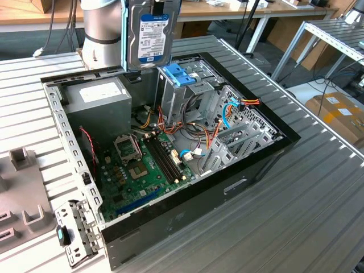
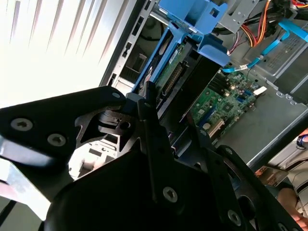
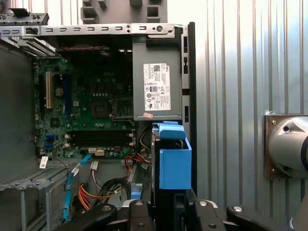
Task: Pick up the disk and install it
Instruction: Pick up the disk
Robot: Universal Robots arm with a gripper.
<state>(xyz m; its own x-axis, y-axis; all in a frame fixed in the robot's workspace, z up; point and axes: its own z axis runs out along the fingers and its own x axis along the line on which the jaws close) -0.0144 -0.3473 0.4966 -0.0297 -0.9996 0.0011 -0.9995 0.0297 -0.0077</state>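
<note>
Pincer point(image 3: 168, 212): clamped on the disk point(image 1: 147, 35), held upright.
Progress: picked up, above the blue-topped cage point(image 1: 177, 77), not yet seated.

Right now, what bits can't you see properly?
- Exterior view: the top of the disk is cut off by the picture's upper edge, hiding where it is gripped.
- First wrist view: the disk stands edge-on, so its label is hidden.
- First wrist view: the blue cage top covers the inside of the cage beneath it.
</note>
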